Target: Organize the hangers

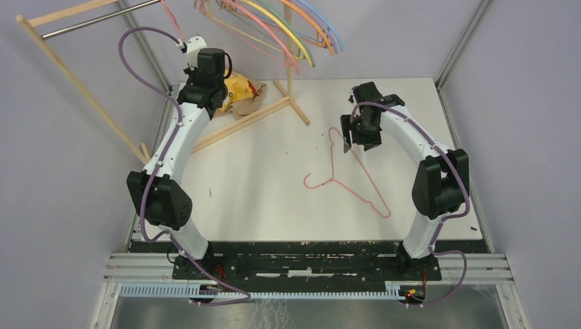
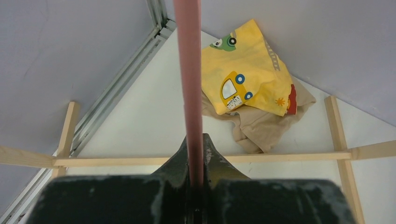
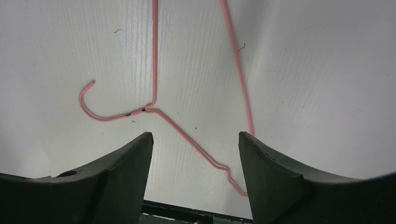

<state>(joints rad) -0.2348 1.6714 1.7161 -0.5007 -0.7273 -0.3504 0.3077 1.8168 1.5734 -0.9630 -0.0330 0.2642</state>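
Several coloured hangers [image 1: 288,27] hang bunched at the top of the top view. My left gripper [image 1: 194,46] is raised at the back left and is shut on a pink hanger [image 1: 169,19] that runs up out of view. In the left wrist view the pink wire [image 2: 189,70] stands pinched between the closed jaws of that gripper [image 2: 195,140]. Another pink hanger [image 1: 342,179] lies flat on the white table. My right gripper [image 1: 356,142] is open and empty just above its far end. In the right wrist view that hanger [image 3: 154,70] lies between and beyond the gripper's fingers [image 3: 195,135].
A wooden-framed rack [image 1: 75,75] with a metal rail [image 1: 96,20] leans at the back left, its base bars [image 1: 246,120] on the table. A yellow cloth [image 1: 240,88] lies crumpled by the left wrist and also shows in the left wrist view [image 2: 243,74]. Grey walls close in on both sides.
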